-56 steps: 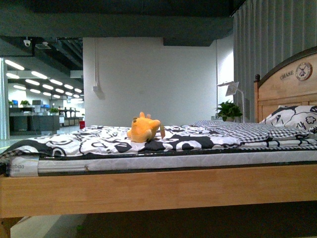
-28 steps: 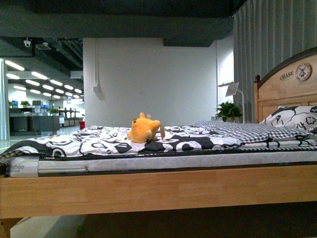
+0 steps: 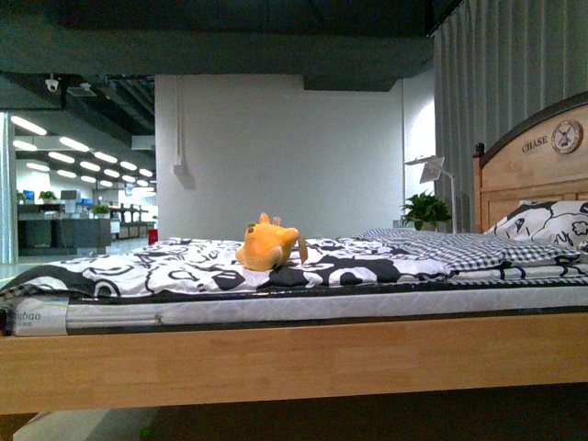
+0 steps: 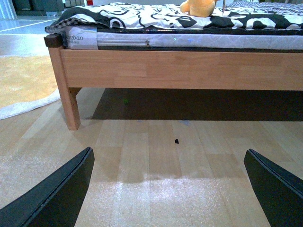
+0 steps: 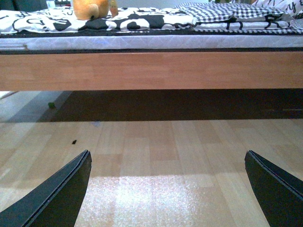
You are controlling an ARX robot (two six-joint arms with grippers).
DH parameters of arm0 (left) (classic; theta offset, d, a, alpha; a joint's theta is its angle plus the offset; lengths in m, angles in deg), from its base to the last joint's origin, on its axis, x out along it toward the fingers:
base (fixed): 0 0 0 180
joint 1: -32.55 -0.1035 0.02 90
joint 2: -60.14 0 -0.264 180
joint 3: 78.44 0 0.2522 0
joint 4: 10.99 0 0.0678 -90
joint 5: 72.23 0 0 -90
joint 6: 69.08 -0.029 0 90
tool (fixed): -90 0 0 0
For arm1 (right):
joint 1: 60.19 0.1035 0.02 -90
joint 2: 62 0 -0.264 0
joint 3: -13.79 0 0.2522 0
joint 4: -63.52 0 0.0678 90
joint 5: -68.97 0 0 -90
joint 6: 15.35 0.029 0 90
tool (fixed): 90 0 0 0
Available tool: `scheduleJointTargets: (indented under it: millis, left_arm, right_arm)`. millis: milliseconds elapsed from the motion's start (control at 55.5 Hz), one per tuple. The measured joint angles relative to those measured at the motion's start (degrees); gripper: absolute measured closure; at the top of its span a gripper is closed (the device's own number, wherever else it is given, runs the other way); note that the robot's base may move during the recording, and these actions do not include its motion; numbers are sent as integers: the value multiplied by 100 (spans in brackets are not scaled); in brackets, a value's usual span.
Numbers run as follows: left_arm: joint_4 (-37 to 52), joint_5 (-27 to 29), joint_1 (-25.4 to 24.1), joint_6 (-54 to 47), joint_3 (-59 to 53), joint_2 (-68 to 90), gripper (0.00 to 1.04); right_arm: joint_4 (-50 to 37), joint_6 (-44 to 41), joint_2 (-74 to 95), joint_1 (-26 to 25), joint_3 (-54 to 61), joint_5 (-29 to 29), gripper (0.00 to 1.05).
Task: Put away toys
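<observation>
Here, we are looking low across a wooden bed frame in the front view. At the far left, rows of ceiling lights are glowing over an office area. A black-and-white patterned quilt is covering the mattress. The yellow-orange plush toy is lying on top of that quilt, around the middle of the bed's visible length. Further right, a checked cover is lying on the bed, and a white lamp and a green plant are standing behind it. At the far right, a patterned pillow is leaning against the wooden headboard, well apart from the toy.

Our left gripper is hanging released, with its dark fingers spread wide above the wooden floor. The toy is lying on the bed beyond it. Our right gripper is hanging equally wide over the floor, grasping nothing. The toy is resting on the quilt beyond it.
</observation>
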Motion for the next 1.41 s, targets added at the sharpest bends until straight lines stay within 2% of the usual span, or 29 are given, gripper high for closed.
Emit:
scheduleJointTargets:
  millis: [1405]
  left_arm:
    - [0, -2, 0, 0, 0, 0, 6]
  right_arm:
    - [0, 0, 0, 0, 0, 0, 7]
